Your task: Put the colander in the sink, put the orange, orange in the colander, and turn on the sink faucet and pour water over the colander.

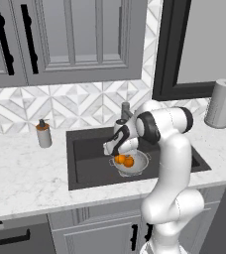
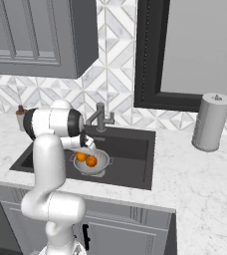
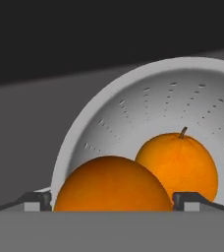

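The silvery perforated colander [image 1: 141, 163] [image 2: 104, 160] [image 3: 153, 103] sits on the floor of the dark sink [image 1: 85, 149] [image 2: 133, 144]. One orange lies in it. In the hand view the near orange [image 3: 113, 184] [image 1: 120, 158] [image 2: 80, 156] lies between my fingertips, and the far orange [image 3: 180, 160] [image 1: 129, 161] [image 2: 91, 161] rests behind it. My gripper [image 1: 116, 154] [image 2: 85, 150] [image 3: 111, 199] hangs low over the colander's rim, its fingers closed on the near orange's sides. The grey faucet [image 1: 126, 110] [image 2: 100, 117] stands behind the basin. No water is in view.
A soap dispenser [image 1: 44, 134] [image 2: 20, 115] stands on the marble counter left of the sink. A paper towel roll [image 1: 221, 103] [image 2: 211, 122] stands to the right. My own arm arches over the sink's front edge.
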Available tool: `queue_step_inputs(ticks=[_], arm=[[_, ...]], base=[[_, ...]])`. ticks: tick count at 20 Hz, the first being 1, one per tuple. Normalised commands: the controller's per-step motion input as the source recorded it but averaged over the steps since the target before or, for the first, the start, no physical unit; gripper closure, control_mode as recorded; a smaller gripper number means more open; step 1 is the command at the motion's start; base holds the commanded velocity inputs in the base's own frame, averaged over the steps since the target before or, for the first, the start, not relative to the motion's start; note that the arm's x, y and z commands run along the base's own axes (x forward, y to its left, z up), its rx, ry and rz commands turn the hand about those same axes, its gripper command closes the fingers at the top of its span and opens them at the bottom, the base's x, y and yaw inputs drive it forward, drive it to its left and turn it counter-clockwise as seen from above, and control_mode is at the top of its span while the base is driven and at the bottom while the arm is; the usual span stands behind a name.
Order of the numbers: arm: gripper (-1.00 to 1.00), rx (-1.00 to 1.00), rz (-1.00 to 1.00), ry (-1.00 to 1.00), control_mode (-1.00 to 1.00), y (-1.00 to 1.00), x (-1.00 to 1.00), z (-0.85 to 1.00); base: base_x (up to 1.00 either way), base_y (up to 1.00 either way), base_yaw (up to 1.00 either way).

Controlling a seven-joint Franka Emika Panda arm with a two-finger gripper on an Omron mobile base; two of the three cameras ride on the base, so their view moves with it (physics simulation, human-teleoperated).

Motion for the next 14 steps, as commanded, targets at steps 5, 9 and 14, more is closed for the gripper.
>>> queue_step_inputs(ticks=[5, 9, 14], arm=[[-1.00, 0.00, 0.00, -0.09, -1.00, 0.00, -0.40, 0.08], [-1.00, 0.00, 0.00, -0.16, -1.00, 0.00, -0.54, 0.15], [-1.00, 0.00, 0.00, -0.14, -1.00, 0.00, -0.47, 0.35]], base=[[0.00, 0.00, 0.00], [0.00, 0.00, 0.00], [0.00, 0.00, 0.00]])
